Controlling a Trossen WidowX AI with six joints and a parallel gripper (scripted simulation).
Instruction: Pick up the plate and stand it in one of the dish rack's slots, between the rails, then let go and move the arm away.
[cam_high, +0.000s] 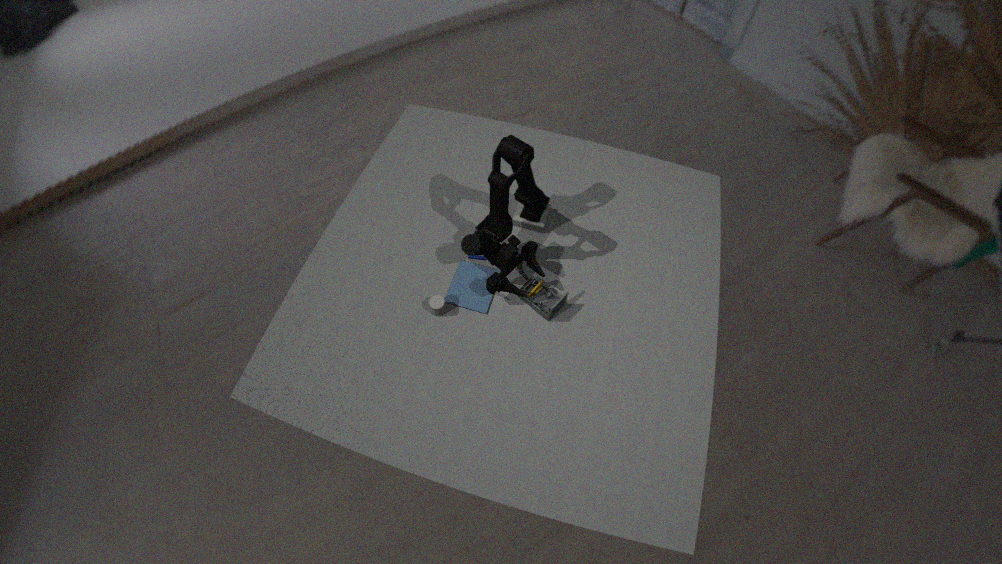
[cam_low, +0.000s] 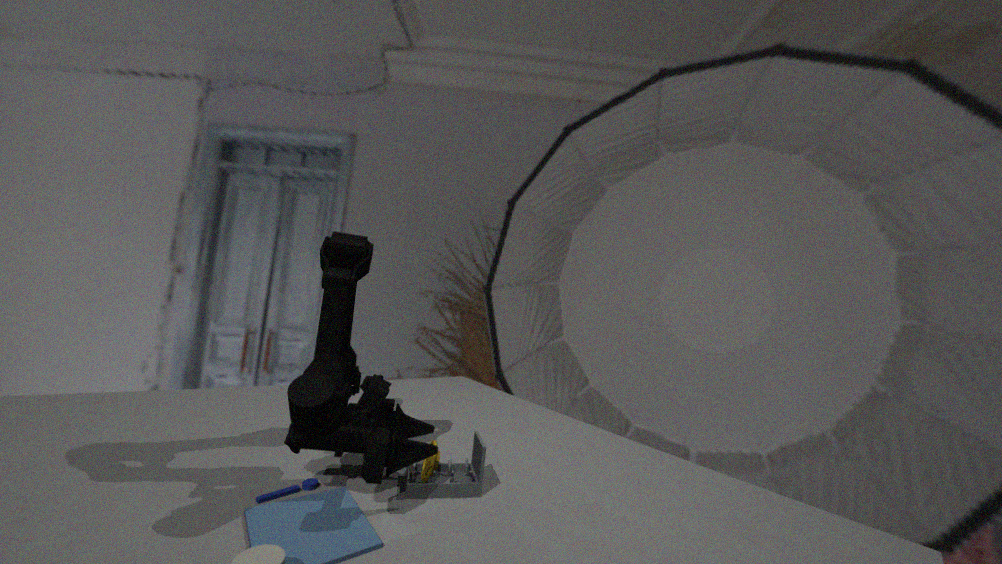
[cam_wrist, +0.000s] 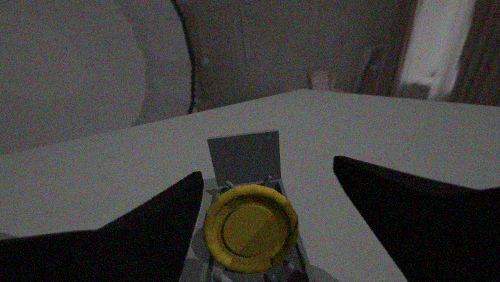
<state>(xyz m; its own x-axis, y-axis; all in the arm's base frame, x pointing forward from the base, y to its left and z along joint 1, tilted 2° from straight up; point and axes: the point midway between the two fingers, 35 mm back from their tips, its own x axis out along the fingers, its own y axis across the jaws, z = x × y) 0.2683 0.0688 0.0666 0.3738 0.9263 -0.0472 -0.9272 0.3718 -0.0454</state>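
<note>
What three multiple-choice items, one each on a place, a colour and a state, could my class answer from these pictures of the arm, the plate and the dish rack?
1. Where is the plate?
A. on the blue mat
B. standing in the dish rack
C. lying flat on the table

2. What colour is the plate?
A. yellow
B. red
C. white

3. How is the claw?
A. shut on the plate
B. shut on nothing
C. open, holding nothing

Answers:
1 B, the wrist view shows it upright in the rack, in front of the grey end panel.
2 A, its face and rim are yellow.
3 C, the dark fingers stand apart on either side with gaps to the plate's rim.
</note>
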